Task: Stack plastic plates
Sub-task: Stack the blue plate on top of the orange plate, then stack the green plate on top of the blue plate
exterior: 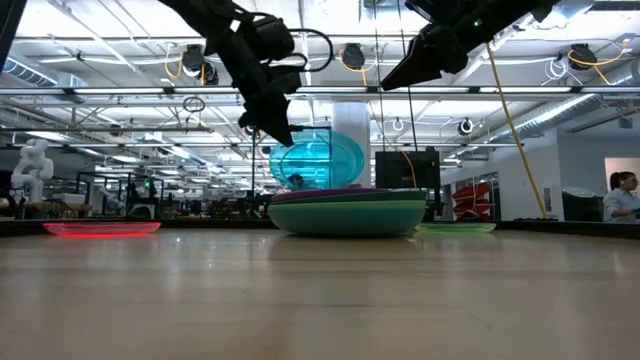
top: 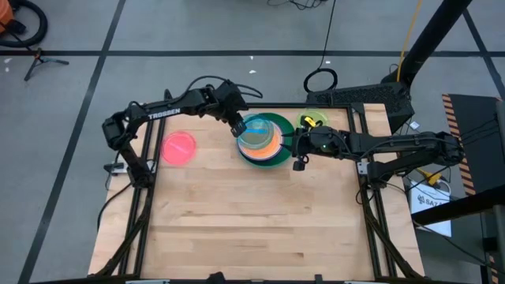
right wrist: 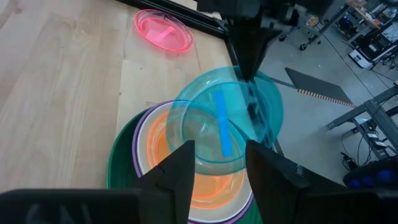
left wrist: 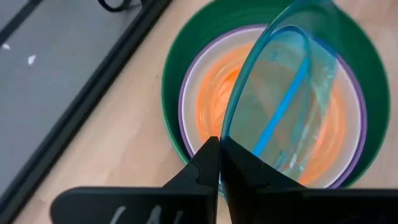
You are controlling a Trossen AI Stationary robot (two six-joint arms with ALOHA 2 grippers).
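- High view: a wooden table [top: 252,229] carries the stacked plates [top: 267,142] at upper centre, a pink plate [top: 179,147] to their left.
- Low view: the left gripper [exterior: 282,137] pinches the blue plate [exterior: 318,160], tilted above the stack.
- Right wrist view: the right gripper [right wrist: 219,163] hangs spread beside it.

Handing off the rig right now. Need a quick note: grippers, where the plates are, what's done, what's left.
Left gripper: shut on the rim of the translucent blue plate, holding it tilted over the stack.
Right gripper: open, empty, hovering over the stack's right side.
Stack: at table's far centre, dark green plate at the bottom, orange plate on top.
Done: most plates are stacked.
Left: set the blue plate down on the orange one, then fetch the pink plate lying left of the stack and the lime plate right of it.
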